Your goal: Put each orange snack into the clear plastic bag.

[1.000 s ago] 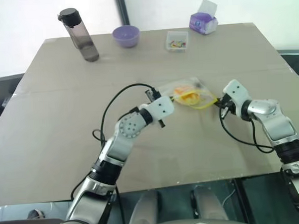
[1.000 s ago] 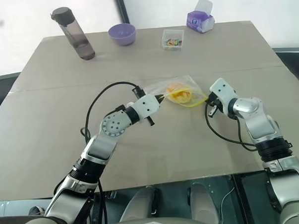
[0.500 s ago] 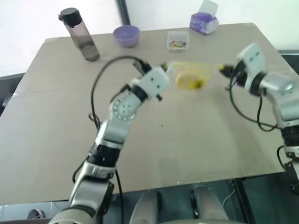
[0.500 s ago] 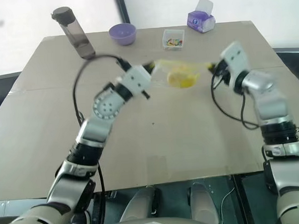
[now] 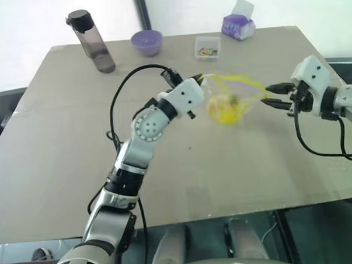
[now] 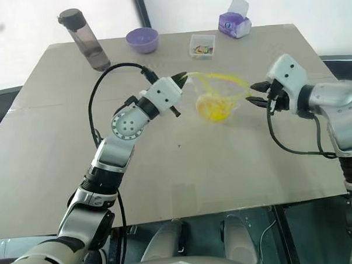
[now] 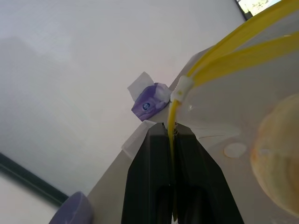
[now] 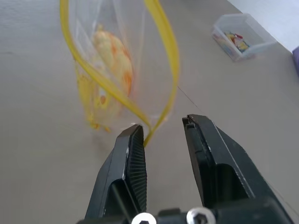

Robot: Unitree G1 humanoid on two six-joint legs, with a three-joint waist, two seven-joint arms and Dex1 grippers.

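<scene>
The left gripper (image 7: pixel 172 140) clamps the clear plastic bag (image 6: pixel 216 98) by its yellow strip; the right gripper (image 8: pixel 163 135) stands parted, released. The orange snack (image 8: pixel 114 53) is inside; the clamp should hold so nothing spills over the table (image 5: pixel 166 185).

The orange snack (image 5: pixel 224 108) blurs inside the clear plastic bag (image 5: pixel 236 94); the left wrist view crops it.

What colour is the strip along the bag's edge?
Yellow strip on the bag; right wrist view shows it best.
</scene>
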